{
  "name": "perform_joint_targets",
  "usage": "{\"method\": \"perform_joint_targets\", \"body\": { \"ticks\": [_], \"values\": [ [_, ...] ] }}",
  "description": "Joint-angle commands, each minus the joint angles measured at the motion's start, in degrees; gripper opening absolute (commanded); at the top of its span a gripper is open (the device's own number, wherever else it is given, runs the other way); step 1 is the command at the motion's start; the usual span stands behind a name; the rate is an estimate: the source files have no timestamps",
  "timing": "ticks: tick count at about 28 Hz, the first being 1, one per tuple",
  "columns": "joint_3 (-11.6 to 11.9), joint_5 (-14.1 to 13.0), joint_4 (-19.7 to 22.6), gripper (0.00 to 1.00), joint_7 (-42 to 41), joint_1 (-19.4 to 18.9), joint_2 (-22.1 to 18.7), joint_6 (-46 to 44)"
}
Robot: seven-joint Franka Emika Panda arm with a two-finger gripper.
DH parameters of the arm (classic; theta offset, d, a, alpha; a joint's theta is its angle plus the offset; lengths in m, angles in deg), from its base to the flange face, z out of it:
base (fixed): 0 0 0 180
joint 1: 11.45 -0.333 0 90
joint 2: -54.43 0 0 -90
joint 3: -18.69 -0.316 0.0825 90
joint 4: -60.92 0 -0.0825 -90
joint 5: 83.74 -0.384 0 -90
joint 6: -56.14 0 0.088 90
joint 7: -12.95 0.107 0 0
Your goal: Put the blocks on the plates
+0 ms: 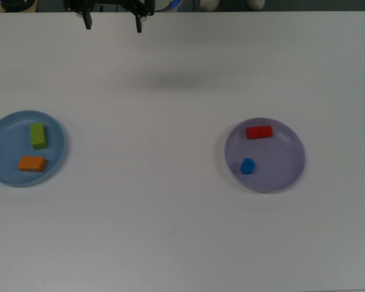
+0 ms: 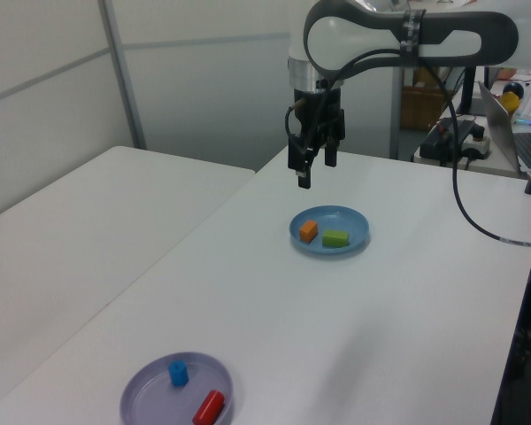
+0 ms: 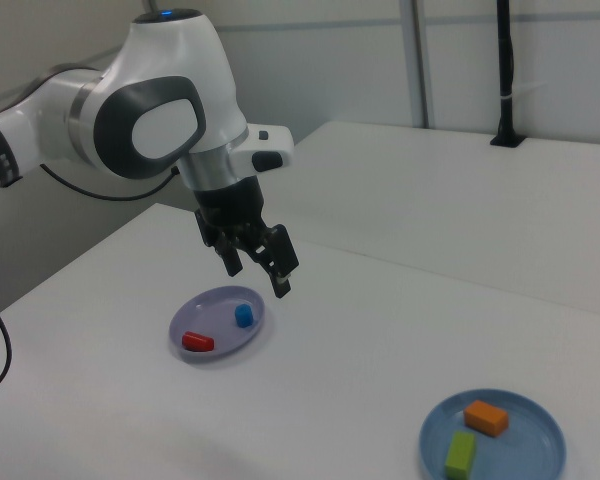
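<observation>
Left view, white table (image 2: 407,292), grey wall panels (image 2: 203,88), empty end effector (image 2: 306,173) spread apart above.

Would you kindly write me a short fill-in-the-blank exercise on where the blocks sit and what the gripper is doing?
1. The green block shares the light blue plate with the ____ block.
2. The red block lies on the lavender plate with the ____ block.
3. The gripper, raised above the table, holds ____.
4. The number of blocks lying off a plate is ____.

Missing words: orange; blue; nothing; zero
</observation>
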State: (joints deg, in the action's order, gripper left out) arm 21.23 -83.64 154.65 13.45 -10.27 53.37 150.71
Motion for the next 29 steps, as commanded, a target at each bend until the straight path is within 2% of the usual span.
{"method": "perform_joint_targets", "body": {
  "ticks": [1,29],
  "values": [
    [-0.5,-1.1,-1.0,1.00,-0.6,-0.1,-0.1,-1.0],
    [-0.3,-1.2,-1.1,1.00,-1.3,0.0,0.0,-1.5]
  ]
}}
